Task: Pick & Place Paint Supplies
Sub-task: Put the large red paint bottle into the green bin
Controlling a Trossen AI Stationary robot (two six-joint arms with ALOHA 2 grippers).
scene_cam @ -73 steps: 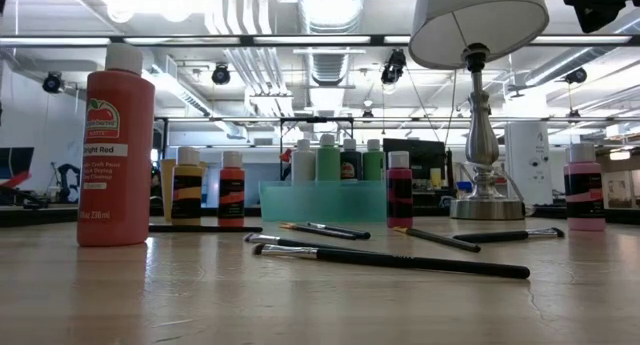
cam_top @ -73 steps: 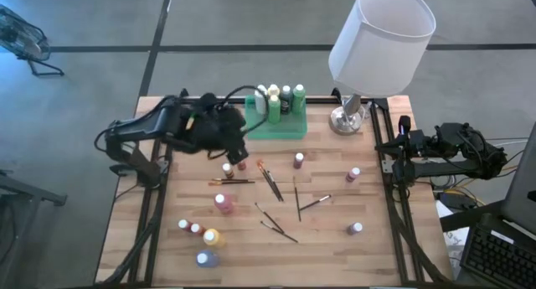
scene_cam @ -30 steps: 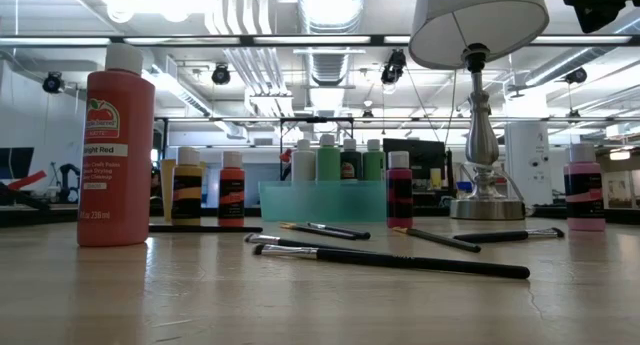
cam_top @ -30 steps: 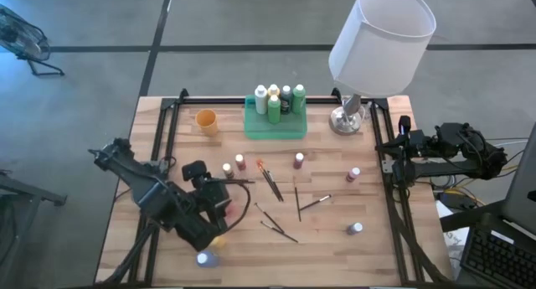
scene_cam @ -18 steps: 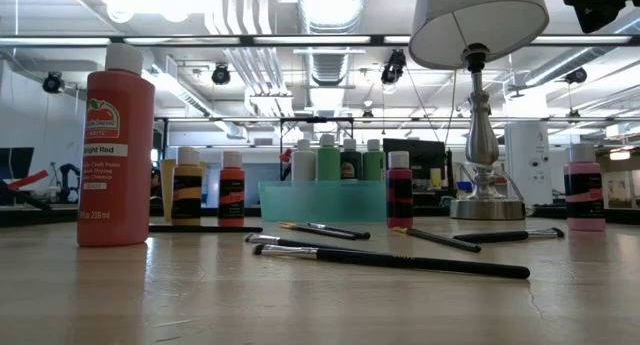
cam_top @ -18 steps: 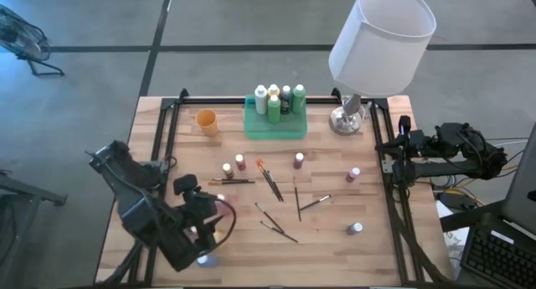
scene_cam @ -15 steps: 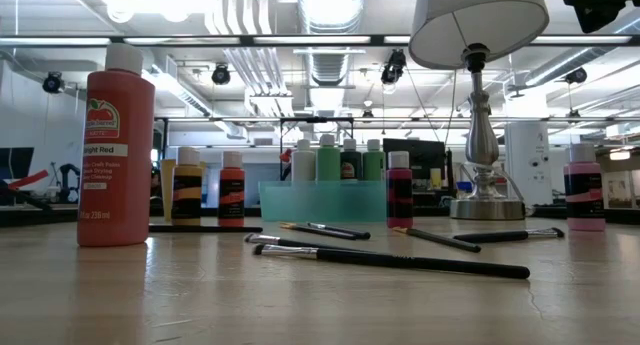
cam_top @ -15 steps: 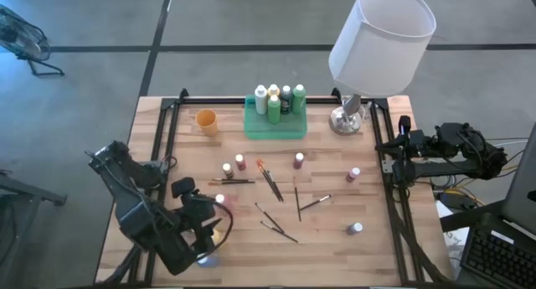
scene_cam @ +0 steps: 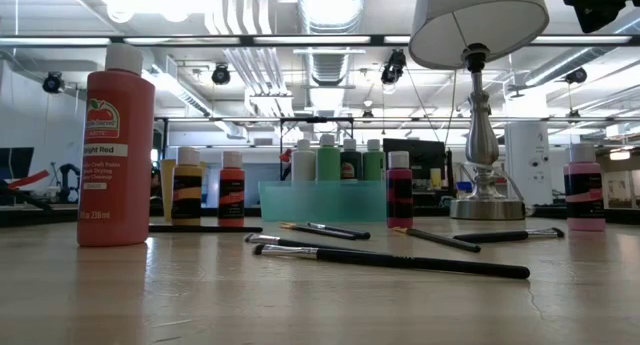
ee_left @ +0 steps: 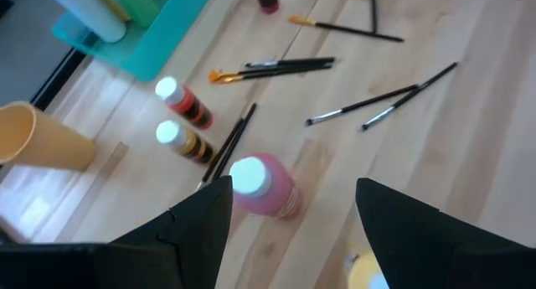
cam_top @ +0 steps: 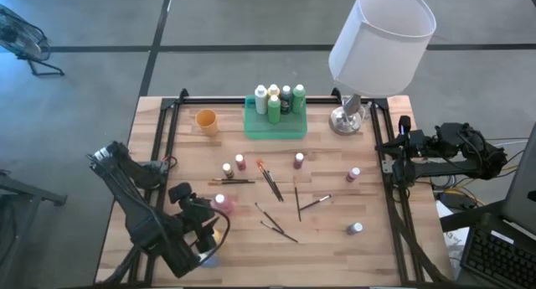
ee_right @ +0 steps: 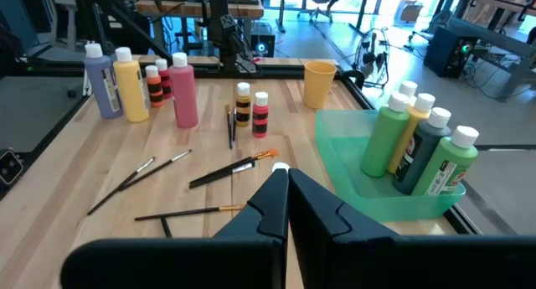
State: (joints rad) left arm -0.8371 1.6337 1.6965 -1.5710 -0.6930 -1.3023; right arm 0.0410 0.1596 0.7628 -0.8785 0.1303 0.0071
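Progress: 4 bottles (cam_top: 277, 97) stand in green tray (cam_top: 275, 128), top centre; most paint supplies left | L gripper (cam_top: 207, 230) part open, empty, over pink bottle (ee_left: 261, 185), lower left | R gripper (ee_right: 283, 182) shut, empty, parked at right edge | brushes (cam_top: 270, 181) scattered mid-worktop (cam_top: 335, 247); lower right has open room; lamp (cam_top: 381, 39) crowds top right.

yellow bottle (cam_top: 213, 237): mostly hidden under left gripper (cam_top: 203, 232) in high view
blue bottle (cam_top: 205, 259): partly covered by left arm
lamp base (cam_top: 345, 119): partly hidden under lamp shade (cam_top: 382, 39)
orange cup (ee_left: 33, 141): cut off by left wrist view's edge
bottle labels: too small to read from above
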